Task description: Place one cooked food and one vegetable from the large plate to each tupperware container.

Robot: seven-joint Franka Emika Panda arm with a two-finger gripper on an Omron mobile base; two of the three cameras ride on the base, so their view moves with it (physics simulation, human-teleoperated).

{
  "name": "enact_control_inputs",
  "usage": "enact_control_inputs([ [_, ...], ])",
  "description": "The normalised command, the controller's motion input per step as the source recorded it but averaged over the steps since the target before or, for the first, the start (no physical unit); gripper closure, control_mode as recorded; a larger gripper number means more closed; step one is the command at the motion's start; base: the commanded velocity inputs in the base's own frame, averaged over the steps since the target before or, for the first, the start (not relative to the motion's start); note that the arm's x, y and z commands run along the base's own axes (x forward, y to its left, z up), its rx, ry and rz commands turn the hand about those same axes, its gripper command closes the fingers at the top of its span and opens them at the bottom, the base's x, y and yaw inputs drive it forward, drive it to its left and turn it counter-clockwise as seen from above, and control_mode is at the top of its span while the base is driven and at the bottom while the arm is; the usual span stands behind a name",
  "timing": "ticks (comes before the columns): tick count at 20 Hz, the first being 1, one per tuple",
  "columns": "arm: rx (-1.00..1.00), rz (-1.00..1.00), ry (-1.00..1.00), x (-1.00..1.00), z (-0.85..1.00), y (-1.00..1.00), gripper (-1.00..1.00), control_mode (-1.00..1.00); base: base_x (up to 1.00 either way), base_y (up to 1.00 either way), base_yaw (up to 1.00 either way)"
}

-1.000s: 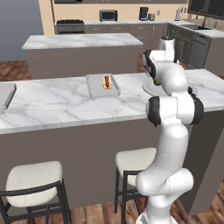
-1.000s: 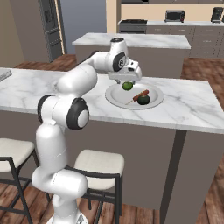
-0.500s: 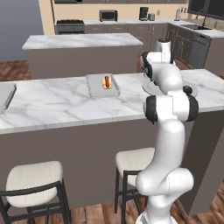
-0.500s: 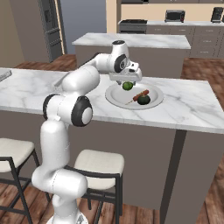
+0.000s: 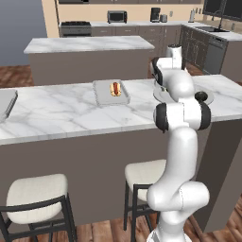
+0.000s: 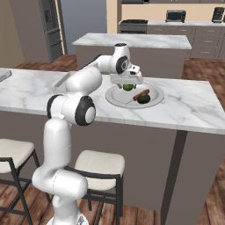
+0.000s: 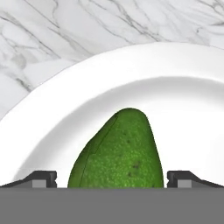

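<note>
One avocado (image 7: 118, 153), lying on the plate (image 7: 183, 100) on the table and straddled by the wide-open, empty jaws, is judged firm, rounded and slippery, and is best taken across its broad middle.

No words, labels, brands or numbers I can read anywhere in my views, nothing printed on the appliances at the upper edge of the frame
</note>
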Motion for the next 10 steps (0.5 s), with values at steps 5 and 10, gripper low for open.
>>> enact_control_inputs([
  [5, 0.0, 0.0, 0.03, -0.1, -0.21, 0.0, -1.0, -1.0, 0.0, 0.0, 0.0],
  [10, 0.0, 0.0, 0.0, 0.0, -0.05, 0.0, 1.0, -1.0, 0.0, 0.0, 0.0],
])
